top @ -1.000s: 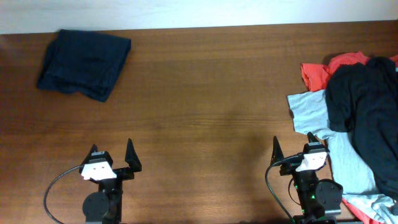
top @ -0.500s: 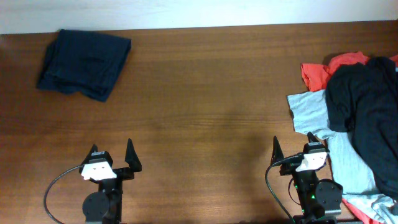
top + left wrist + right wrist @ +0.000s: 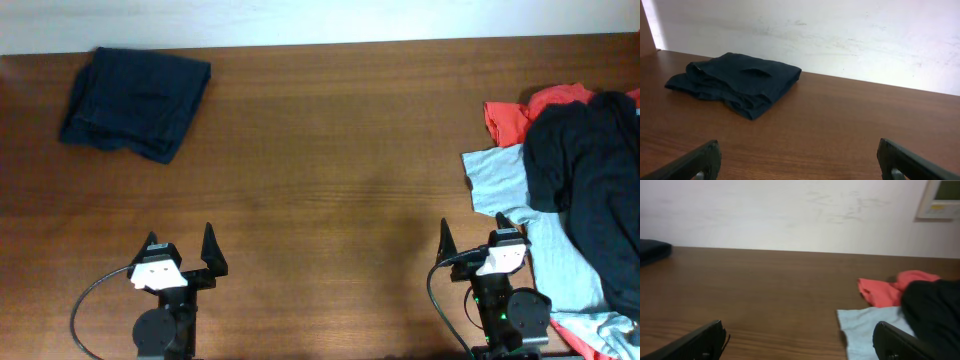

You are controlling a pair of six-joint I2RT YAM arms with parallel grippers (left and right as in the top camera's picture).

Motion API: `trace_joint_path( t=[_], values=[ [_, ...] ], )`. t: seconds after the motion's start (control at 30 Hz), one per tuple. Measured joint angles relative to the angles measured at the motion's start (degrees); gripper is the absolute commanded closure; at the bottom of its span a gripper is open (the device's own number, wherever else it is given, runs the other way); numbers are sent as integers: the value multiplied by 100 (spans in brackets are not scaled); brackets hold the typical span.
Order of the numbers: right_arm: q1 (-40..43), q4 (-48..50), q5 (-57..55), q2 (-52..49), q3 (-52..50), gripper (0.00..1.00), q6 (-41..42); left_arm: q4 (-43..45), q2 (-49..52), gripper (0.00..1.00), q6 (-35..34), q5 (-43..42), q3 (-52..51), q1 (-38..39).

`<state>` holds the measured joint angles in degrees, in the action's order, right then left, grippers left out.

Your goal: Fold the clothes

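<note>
A heap of clothes lies at the table's right edge: a black shirt [image 3: 590,170] on top, over a light blue-grey one [image 3: 500,178] and a red-orange one [image 3: 518,115]. A folded dark navy shirt [image 3: 135,102] rests at the far left corner. My left gripper [image 3: 180,238] stands open near the front edge, nothing between its fingers; the left wrist view has the navy shirt [image 3: 737,82] well ahead of that gripper [image 3: 797,151]. My right gripper [image 3: 470,232] is open too, right beside the blue-grey shirt's edge. The right wrist view shows that gripper [image 3: 797,330] with the blue-grey cloth [image 3: 865,330] by its right finger.
The brown wooden table [image 3: 330,170] runs back to a white wall [image 3: 840,35]. A small wall panel [image 3: 942,199] sits high on the right. Cables loop beside both arm bases at the front edge.
</note>
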<state>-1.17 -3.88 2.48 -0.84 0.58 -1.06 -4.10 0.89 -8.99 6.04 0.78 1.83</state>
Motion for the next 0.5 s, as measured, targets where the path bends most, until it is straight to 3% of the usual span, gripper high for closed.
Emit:
trace_joint_path(
  t=[0.5],
  values=[
    [0,-20,-396,0,0,1,-151,0,0,1,0,0,0,0]
  ],
)
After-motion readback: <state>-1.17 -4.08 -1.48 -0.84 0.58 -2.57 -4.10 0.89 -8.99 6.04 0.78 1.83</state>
